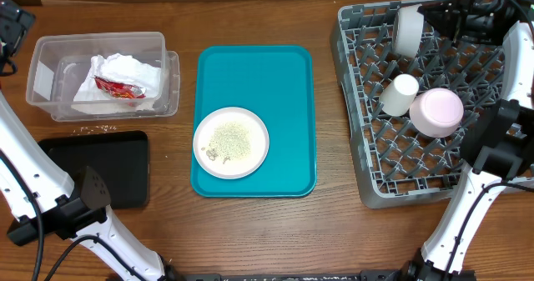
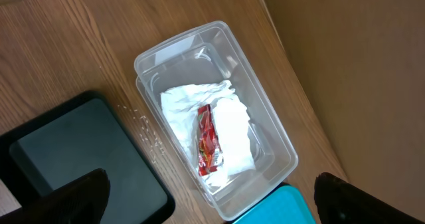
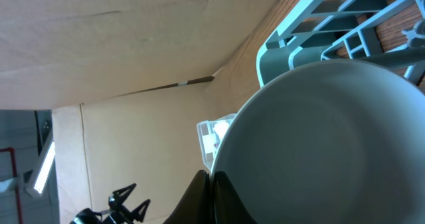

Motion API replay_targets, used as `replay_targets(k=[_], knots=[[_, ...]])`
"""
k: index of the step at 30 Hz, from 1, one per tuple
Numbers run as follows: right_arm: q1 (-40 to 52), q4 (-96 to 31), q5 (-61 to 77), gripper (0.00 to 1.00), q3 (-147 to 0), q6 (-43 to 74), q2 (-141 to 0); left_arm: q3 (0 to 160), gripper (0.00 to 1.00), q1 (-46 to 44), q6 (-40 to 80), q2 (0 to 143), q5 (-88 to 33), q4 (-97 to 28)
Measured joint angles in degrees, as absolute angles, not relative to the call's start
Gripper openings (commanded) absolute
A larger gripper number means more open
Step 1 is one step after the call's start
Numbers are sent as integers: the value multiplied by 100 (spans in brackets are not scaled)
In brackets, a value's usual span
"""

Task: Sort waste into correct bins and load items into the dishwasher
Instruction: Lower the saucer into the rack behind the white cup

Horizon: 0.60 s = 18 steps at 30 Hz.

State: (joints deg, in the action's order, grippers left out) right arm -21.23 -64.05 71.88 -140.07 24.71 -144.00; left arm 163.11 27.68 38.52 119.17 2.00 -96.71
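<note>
The clear tub (image 1: 46,64) (image 2: 279,144) holds a crumpled white napkin (image 1: 125,71) (image 2: 232,127) and a red wrapper (image 1: 117,87) (image 2: 208,141). My left gripper (image 1: 10,27) (image 2: 209,187) hangs open above it, holding nothing. A pale plate (image 1: 256,153) with rice bits (image 1: 229,139) sits on the teal tray (image 1: 250,72). In the grey dish rack (image 1: 367,185) lie a white cup (image 1: 400,95) and a pink bowl (image 1: 436,112). At the rack's far end my right gripper (image 1: 435,18) (image 3: 212,187) is shut on the rim of the white bowl (image 1: 409,29) (image 3: 332,144), which stands on edge.
The black tray (image 1: 108,164) (image 2: 73,157) lies in front of the tub at the left. A few loose rice bits (image 1: 96,129) (image 2: 143,127) are scattered on the wood between the two. A cardboard wall runs along the back of the table.
</note>
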Motion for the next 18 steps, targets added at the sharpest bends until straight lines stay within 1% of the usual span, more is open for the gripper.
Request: replay_targets(k=[8,13,18], knots=[[-2093,-5909,7673,4,-14003,2689,-14462,16311,100,2768,3852,11917,200,-9668],[-2058,-5972,7516,4,-14003,2803,-14488,16311,100,2768,3852,11917,200,-9671],[-2064,-6316,7076,4,-14005,2869,-14484,16311,100,2768,3852,11917,200,-9671]])
